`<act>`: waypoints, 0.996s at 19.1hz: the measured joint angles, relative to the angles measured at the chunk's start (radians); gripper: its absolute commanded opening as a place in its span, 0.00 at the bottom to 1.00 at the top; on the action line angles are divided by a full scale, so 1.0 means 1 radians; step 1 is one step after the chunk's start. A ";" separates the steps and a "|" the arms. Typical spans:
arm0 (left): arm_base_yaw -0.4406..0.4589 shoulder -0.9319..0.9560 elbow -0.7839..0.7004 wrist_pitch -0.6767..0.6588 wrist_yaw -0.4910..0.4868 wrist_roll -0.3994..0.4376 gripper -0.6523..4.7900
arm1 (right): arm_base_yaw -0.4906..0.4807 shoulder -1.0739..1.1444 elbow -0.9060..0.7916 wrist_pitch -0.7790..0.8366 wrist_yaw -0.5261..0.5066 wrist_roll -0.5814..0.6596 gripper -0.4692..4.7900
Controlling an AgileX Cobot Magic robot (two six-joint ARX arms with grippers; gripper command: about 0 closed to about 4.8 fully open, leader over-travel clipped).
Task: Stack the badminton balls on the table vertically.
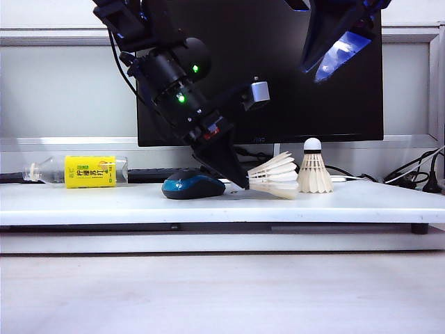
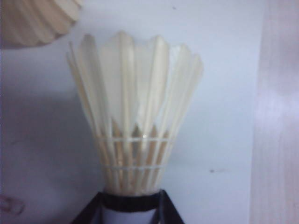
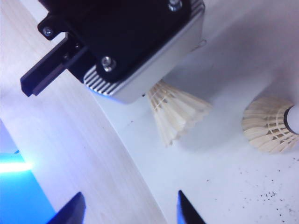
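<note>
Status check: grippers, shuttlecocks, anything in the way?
Left gripper shut on lying shuttlecock at its cork, low over table. Right gripper open, high. Second shuttlecock upright, adjacent. Mouse beside left gripper; bottle far off.

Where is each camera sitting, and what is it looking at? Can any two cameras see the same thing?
Exterior view: in front of the table, level with it, facing the monitor; shows both arms, the left pincer low, the right raised.
Left wrist view: on the left arm, looking along its pincer, shut on the lying shuttlecock.
Right wrist view: on the raised right arm, looking down past its open pincer at the left arm.
Shared: all three see the lying shuttlecock and the upright shuttlecock.
</note>
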 measured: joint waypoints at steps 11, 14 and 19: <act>0.000 0.007 0.000 0.032 -0.008 0.000 0.59 | 0.000 0.000 0.000 -0.002 0.000 -0.003 0.57; 0.000 0.002 0.001 0.027 -0.052 -0.010 0.59 | 0.000 0.000 0.000 -0.002 0.000 -0.003 0.57; 0.000 -0.097 0.003 -0.018 -0.063 -0.091 0.59 | 0.000 0.000 0.000 -0.011 0.000 -0.025 0.54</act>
